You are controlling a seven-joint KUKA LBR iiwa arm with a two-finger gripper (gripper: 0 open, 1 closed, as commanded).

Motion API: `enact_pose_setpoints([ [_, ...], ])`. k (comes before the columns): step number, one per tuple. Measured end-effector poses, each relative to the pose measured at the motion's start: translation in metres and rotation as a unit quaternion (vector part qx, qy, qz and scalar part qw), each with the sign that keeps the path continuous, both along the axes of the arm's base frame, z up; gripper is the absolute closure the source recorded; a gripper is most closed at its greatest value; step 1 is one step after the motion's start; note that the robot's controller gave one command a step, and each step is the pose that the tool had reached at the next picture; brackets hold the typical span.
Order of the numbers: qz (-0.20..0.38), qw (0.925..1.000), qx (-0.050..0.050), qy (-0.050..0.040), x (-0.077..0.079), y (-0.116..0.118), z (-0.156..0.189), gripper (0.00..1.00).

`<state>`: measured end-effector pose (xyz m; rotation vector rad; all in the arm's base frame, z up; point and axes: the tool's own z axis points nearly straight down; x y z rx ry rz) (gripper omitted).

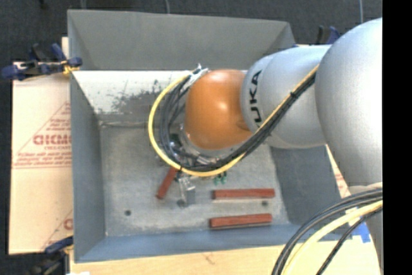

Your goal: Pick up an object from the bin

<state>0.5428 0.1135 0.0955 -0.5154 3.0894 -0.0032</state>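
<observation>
Near claw (pixel 185 194), three reddish bars (pixel 243 194) (pixel 240 221) (pixel 166 185)

In the bin (pixel 180 42) my pincer (pixel 185 193) hangs just right of a tilted stick (pixel 165 185), with the rear bar (pixel 243 194) and front bar (pixel 240 221) lying parallel further right.

Black letters "UKA" read on my arm (pixel 286 100), on the grey shell just right of the orange cover (pixel 215 109). The letter before them is hidden by the cables.
</observation>
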Motion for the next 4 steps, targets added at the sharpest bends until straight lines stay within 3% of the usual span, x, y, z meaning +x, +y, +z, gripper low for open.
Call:
enact_pose_setpoints([
  [1, 0.153, 0.9883, 0.001, 0.0035, 0.053, -0.032, -0.017, 1.0],
  [3, 0.152, 0.9884, 0.001, 0.0039, 0.053, -0.032, -0.017, 1.0],
  [4, 0.152, 0.9883, 0.0, 0.0019, 0.05, -0.041, 0.006, 1.0],
])
